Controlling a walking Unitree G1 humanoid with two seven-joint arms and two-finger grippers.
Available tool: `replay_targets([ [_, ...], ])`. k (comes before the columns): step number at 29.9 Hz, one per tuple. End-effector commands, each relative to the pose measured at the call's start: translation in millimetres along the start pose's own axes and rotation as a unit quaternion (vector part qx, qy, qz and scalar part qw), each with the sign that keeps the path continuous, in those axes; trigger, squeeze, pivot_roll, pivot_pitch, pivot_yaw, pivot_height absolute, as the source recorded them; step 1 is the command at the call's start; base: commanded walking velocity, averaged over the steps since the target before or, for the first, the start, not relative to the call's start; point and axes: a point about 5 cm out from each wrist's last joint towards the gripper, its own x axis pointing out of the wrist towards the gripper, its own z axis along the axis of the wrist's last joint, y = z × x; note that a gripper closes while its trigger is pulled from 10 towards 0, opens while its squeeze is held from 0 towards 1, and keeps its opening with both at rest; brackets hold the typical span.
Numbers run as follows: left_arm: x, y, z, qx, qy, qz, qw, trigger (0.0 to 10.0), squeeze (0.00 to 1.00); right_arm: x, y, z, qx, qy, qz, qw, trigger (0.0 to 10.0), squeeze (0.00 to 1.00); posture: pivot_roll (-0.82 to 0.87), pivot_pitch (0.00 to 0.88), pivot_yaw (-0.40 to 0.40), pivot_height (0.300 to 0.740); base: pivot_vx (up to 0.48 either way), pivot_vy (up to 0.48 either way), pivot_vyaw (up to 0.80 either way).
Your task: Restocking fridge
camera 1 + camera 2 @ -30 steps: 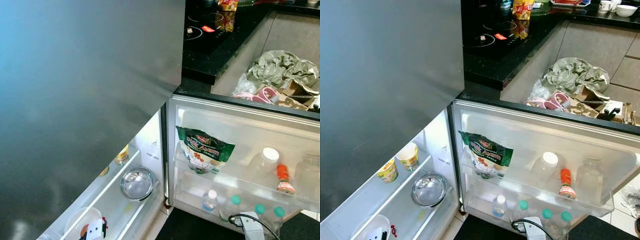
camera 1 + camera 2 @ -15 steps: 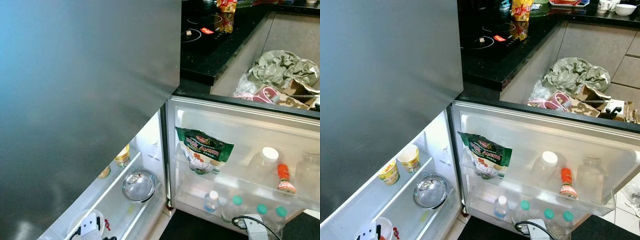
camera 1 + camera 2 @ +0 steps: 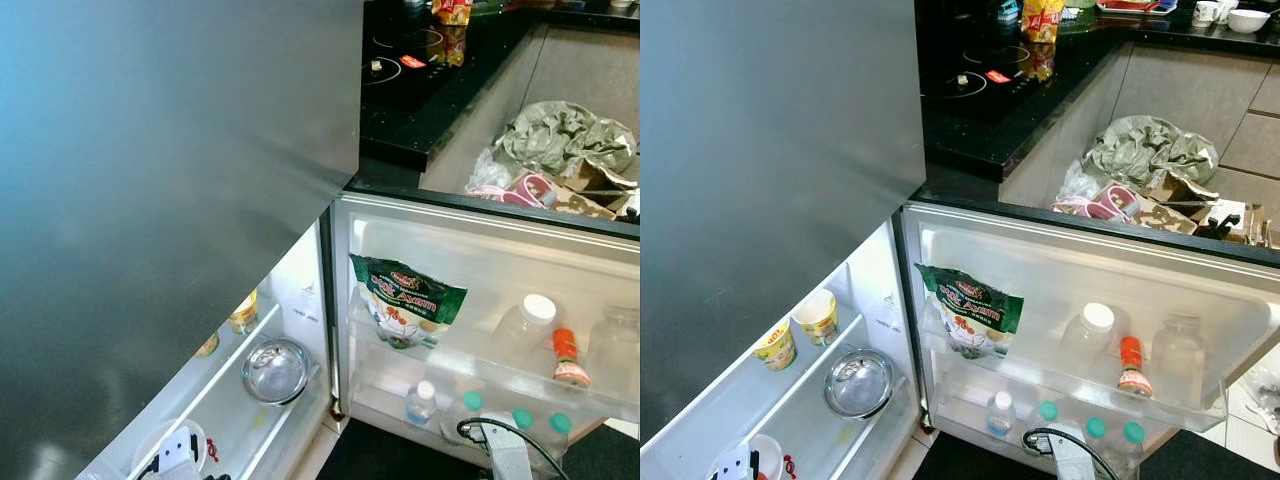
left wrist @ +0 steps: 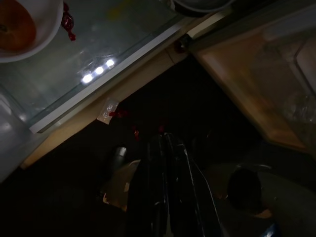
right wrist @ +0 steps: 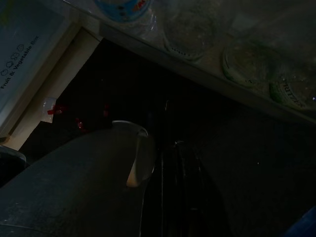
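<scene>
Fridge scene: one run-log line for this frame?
fridge door open | green bag in door shelf | steel bowl on inner shelf | both arms low, idle

The open fridge door (image 3: 1240, 330) stands to the right of the fridge shelves (image 3: 790, 400), its upper rack holding a snack bag (image 3: 968, 310) left of three bottles (image 3: 1130, 365), with a steel bowl (image 3: 858, 382) on the shelf right of two cups (image 3: 800, 330).

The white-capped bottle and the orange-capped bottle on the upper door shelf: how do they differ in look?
The white-capped bottle is wide, clear and unlabelled; the orange-capped bottle is slimmer, with a red and white label. The white-capped bottle's cap is broad and flat; the orange-capped bottle's is narrow and tall. Both stand upright, side by side, on the fridge door shelf.
</scene>
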Motion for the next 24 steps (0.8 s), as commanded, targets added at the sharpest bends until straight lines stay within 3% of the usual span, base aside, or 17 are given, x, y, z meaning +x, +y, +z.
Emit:
replay_targets([
  [1, -4.1, 9.4, -8, -0.001, 0.018, 0.021, 1.000, 10.0, 0.00, 0.4, 2.0, -2, 0.013, 0.006, -0.002, 1.000, 10.0, 0.00, 0.00, 0.000, 0.007, 0.740, 0.000, 0.000, 0.00],
  [9, -0.8, 6.8, 10, -0.012, -0.012, 0.015, 1.000, 10.0, 0.00, 1.9, 8.7, 10, 0.001, -0.007, 0.012, 1.000, 10.0, 0.00, -0.01, 0.000, 0.009, 0.740, 0.000, 0.000, 0.00],
  [12, -0.9, 5.6, 3, 0.003, 0.005, 0.018, 1.000, 10.0, 0.00, 1.8, 7.7, 12, -0.007, -0.008, 0.010, 1.000, 10.0, 0.00, -0.01, 0.000, 0.008, 0.740, 0.000, 0.000, 0.00],
  [24, -1.1, 0.5, -11, -0.004, 0.020, 0.012, 1.000, 10.0, 0.00, 1.5, 7.5, 4, -0.020, 0.006, 0.012, 1.000, 10.0, 0.00, -0.01, 0.000, 0.008, 0.740, 0.000, 0.000, 0.00],
])
